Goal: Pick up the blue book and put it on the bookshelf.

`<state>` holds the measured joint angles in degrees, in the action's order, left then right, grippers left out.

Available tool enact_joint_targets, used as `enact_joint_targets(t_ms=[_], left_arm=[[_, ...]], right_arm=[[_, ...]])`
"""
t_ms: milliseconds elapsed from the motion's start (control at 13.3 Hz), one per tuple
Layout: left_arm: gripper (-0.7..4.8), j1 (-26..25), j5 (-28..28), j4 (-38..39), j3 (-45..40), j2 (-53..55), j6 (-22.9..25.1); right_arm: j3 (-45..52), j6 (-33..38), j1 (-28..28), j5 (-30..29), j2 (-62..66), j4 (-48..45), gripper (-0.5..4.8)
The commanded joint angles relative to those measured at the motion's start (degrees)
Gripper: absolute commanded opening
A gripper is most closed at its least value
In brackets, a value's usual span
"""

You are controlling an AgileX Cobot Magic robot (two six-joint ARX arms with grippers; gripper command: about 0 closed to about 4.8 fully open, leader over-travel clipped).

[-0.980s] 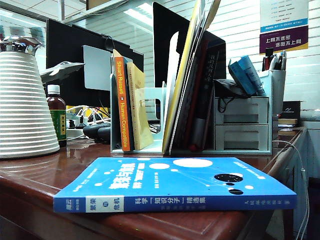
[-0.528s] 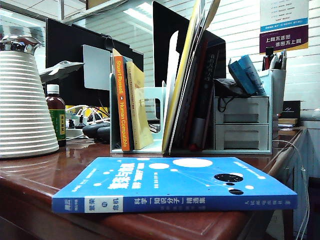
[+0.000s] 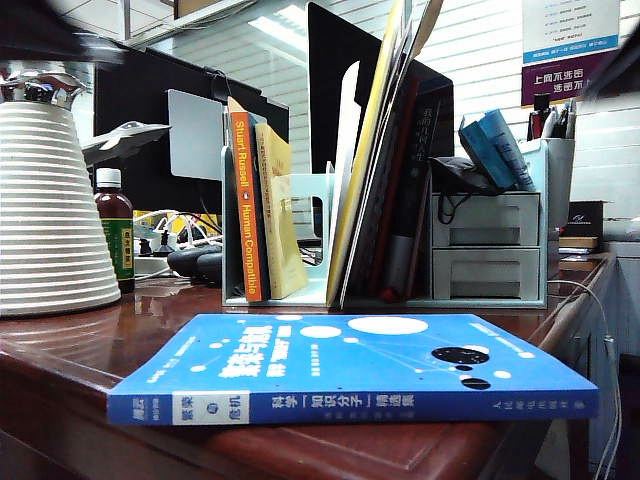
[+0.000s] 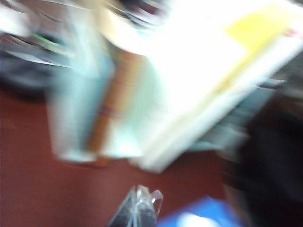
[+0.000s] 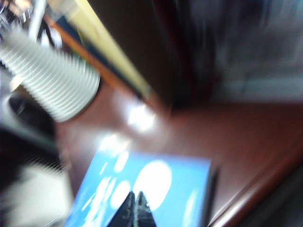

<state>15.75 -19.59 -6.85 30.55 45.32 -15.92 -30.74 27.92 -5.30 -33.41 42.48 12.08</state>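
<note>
The blue book [image 3: 350,365] lies flat at the front edge of the brown table, spine toward the camera. Behind it stands the pale teal-grey bookshelf [image 3: 490,240], holding upright books. The left wrist view is blurred. My left gripper [image 4: 141,198] is shut and empty over bare table, with a corner of the blue book [image 4: 203,217] beside it and the bookshelf [image 4: 80,109] beyond. My right gripper [image 5: 135,198] is shut and empty above the blue book's cover [image 5: 184,189]. No fingers show in the exterior view, only dark blurs in its upper corners.
An orange book [image 3: 243,210] and several tall books stand in the rack. A white ribbed vessel [image 3: 50,210] and a brown bottle [image 3: 114,235] stand at the left. Black monitors [image 3: 140,110] sit behind, and a pen holder [image 3: 558,165] is at the right.
Dark blurred shapes have come into the upper corners of the exterior view. The blue book and the bookshelf have stayed where they were.
</note>
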Motion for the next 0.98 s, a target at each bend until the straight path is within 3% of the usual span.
enact_joint_targets(t_ms=[75,226,302,603,980], left_arm=[[-0.05,4.0,-3.8,-1.4,0.1,6.5,-6.3],[0.01,4.4,-5.1,-1.4,0.1,10.7,-7.1],[0.15,4.4,-5.1,-1.4,0.1,12.2,-7.1],[0.28,4.4,-5.1,-1.4,0.1,16.6,-8.5],[0.27,4.4,-4.6,-2.8,0.1,16.9,-8.5]], right_arm=[[-0.3,2.5,0.0,-11.8,5.1,1.7,0.18],[-0.2,2.3,0.0,-16.0,8.1,5.1,3.72],[-0.2,2.2,0.0,-15.7,9.9,7.5,4.00],[0.0,-4.2,0.0,-12.9,18.6,14.5,4.00],[0.1,-8.3,-0.1,-14.2,32.9,11.8,4.00]])
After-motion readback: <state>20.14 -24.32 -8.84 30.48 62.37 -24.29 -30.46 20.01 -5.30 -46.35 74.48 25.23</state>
